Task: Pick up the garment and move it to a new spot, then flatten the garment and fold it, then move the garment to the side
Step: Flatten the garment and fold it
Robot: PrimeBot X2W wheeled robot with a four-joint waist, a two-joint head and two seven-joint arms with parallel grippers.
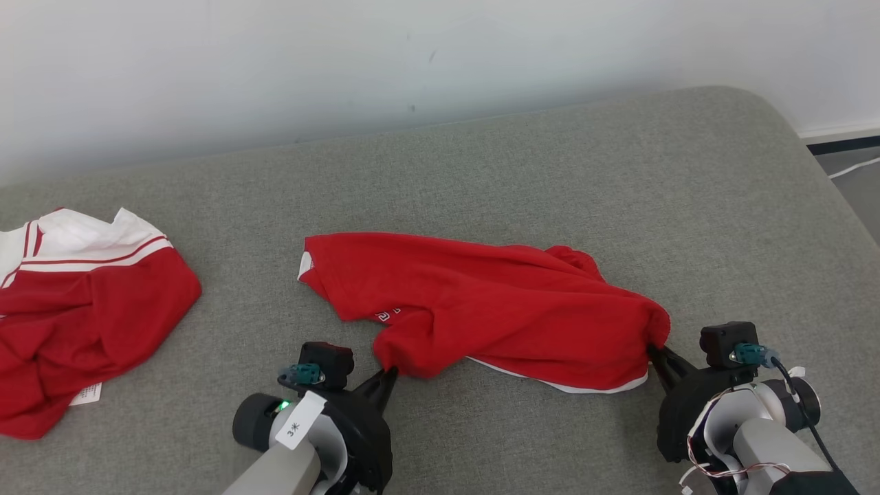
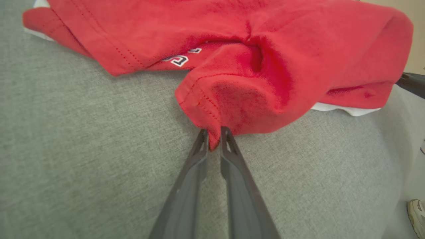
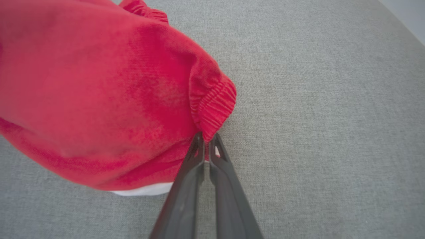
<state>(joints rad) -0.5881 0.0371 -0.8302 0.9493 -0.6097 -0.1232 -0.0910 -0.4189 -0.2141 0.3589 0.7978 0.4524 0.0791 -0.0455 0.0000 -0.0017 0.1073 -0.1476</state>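
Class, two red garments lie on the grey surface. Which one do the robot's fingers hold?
The middle red garment, pinched at both ends; the striped garment at the left lies untouched.

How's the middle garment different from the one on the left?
The middle garment is pinched by the left hand and right hand; the left garment lies untouched. The middle garment shows mostly red; the left garment has a broad white band. Both lie rumpled on the grey surface.

The red garment (image 1: pixel 495 302) blocks the way just ahead of the left gripper (image 1: pixel 389 375) and right gripper (image 1: pixel 653 352). Another cloth (image 1: pixel 82 309) lies well off the left gripper's left. Beyond the garment the grey cushion (image 1: pixel 522 172) is open.
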